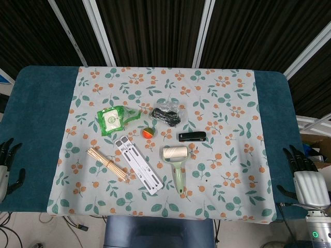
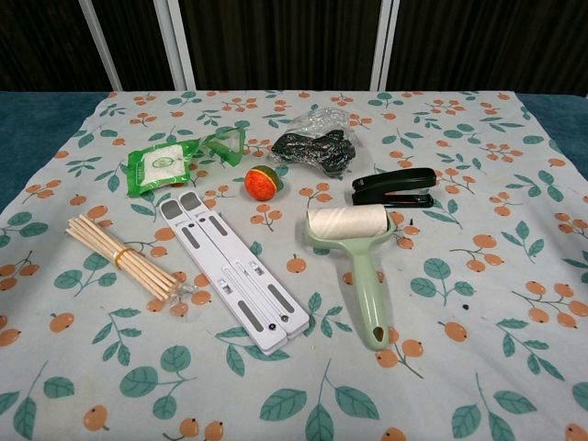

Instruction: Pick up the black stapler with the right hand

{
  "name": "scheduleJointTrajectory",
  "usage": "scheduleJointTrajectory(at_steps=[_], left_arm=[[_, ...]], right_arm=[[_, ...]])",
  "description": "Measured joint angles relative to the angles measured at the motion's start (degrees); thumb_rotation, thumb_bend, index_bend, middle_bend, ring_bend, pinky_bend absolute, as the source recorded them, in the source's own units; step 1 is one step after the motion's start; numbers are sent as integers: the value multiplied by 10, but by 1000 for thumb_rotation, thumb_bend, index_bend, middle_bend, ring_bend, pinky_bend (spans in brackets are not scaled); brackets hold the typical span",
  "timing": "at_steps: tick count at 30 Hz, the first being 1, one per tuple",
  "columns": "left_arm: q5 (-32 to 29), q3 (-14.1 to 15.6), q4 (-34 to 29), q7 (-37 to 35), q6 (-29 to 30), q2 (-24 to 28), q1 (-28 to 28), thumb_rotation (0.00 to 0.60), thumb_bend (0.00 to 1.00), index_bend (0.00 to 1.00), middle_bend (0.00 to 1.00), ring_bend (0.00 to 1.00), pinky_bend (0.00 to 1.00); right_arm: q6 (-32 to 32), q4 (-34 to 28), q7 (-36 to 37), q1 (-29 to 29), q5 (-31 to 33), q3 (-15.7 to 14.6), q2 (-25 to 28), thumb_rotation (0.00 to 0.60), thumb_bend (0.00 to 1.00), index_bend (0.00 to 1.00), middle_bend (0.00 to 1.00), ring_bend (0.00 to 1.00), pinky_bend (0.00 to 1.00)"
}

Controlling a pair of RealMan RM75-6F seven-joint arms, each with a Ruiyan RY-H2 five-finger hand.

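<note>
I see the blue surface (image 1: 36,129) under a floral orange-and-green cloth (image 1: 227,155). My right hand (image 1: 305,175) rests at the surface's right edge, fingers (image 1: 296,156) spread, holding nothing; my left hand (image 1: 8,165) sits at the opposite edge, fingers apart, empty. The black plastic stapler (image 1: 192,136) lies flat, well left of my right fingers, just beyond the pale green lint roller (image 1: 177,164).
</note>
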Motion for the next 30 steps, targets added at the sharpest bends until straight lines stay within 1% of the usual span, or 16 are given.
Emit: scheduleJointTrajectory(at_steps=[12,22,30], left_arm=[[-2,0,-1,10,-2,-1,0,600,469,111,0,0,8],[-8,-2,-4,7,-5,-1,0,600,469,110,0,0,8],[-9,-3,-6,5,-4,0,1,600,469,110,0,0,8]], right_arm=[[-8,3,15,1,10,2,3,600,129,0,0,109,212],[-18,8,24,6,10,1,0,600,129,0,0,109,212],[-31,6,33,8,23,2,-2,600,129,0,0,109,212]])
